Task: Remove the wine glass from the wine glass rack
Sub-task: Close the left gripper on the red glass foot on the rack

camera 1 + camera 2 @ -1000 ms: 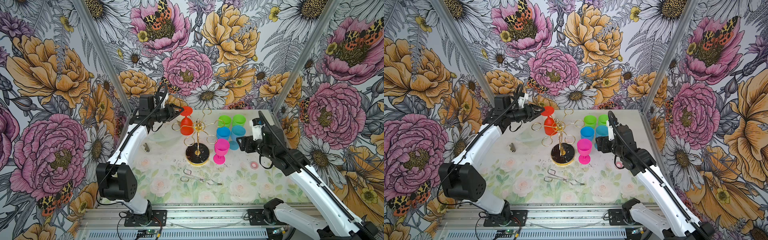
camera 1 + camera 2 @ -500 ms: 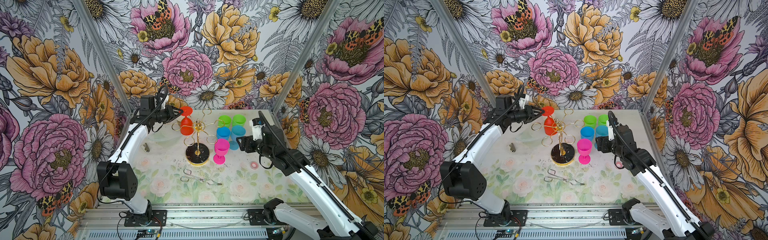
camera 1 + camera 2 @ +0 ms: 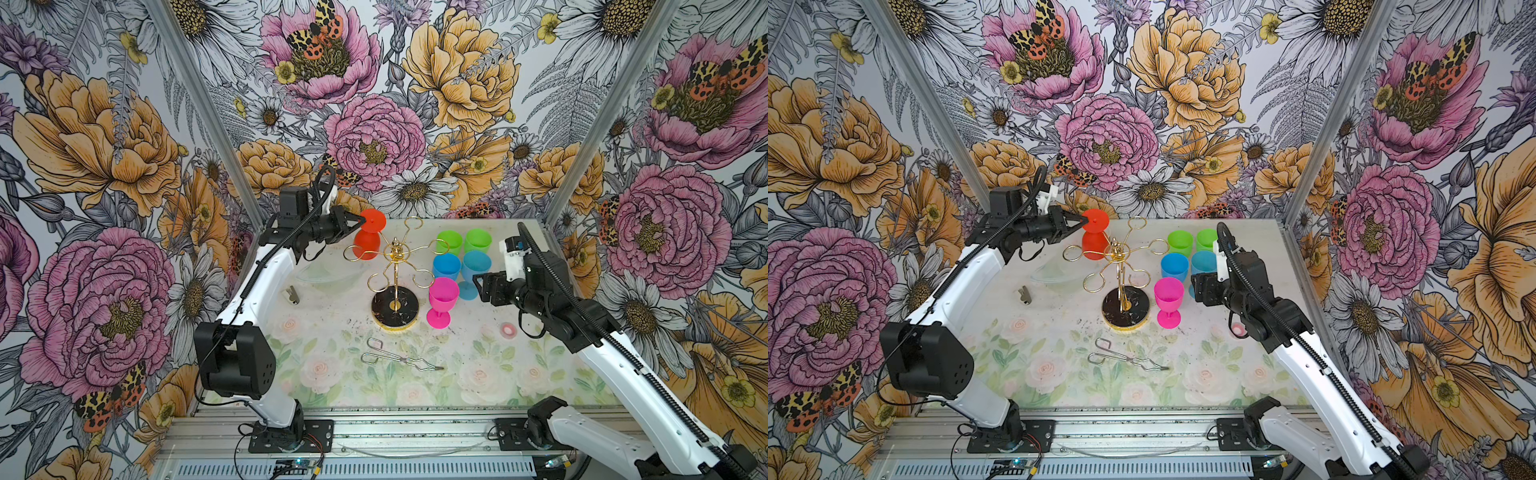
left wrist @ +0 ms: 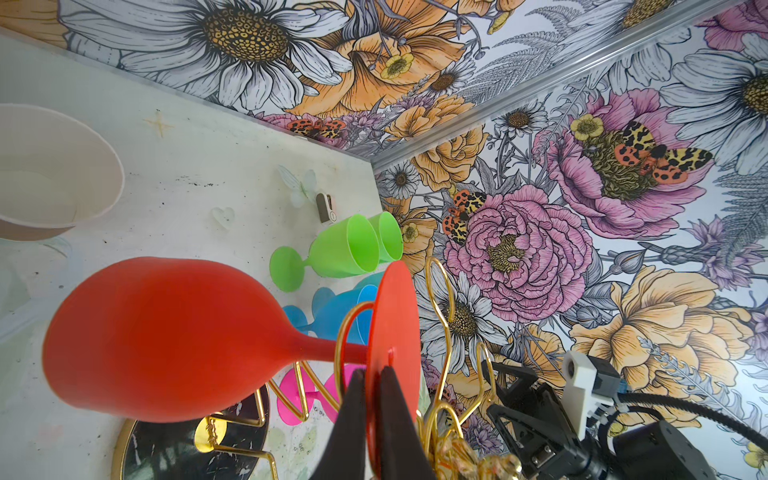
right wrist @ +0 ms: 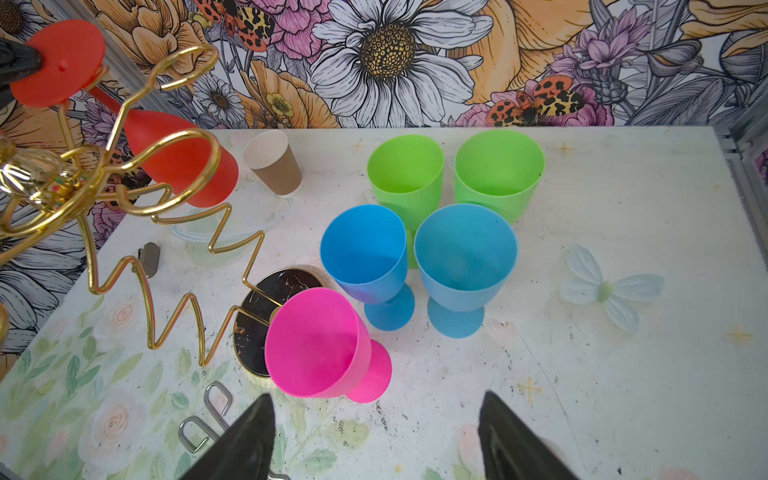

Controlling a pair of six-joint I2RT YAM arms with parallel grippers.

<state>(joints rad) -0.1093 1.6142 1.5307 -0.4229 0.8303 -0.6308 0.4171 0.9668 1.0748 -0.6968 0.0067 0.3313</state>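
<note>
Red plastic marks the one wine glass [image 3: 365,246] still on the wine glass rack [image 3: 394,309]: it hangs bowl-down from a loop arm at the back left, stem threaded through the gold loop, foot disc resting above it. We see the left pincer [image 4: 374,376] clamped on the rim of that foot, so the grasp looks made while the lift-out remains to do. Green glasses [image 3: 449,241], blue glasses [image 3: 446,266] and a pink glass [image 3: 444,293] stand upright on the counter [image 3: 332,345] beside the rack. Our right pincer [image 5: 376,409] hangs wide apart and empty near them. The stem has not yet begun clearing its loop.
</note>
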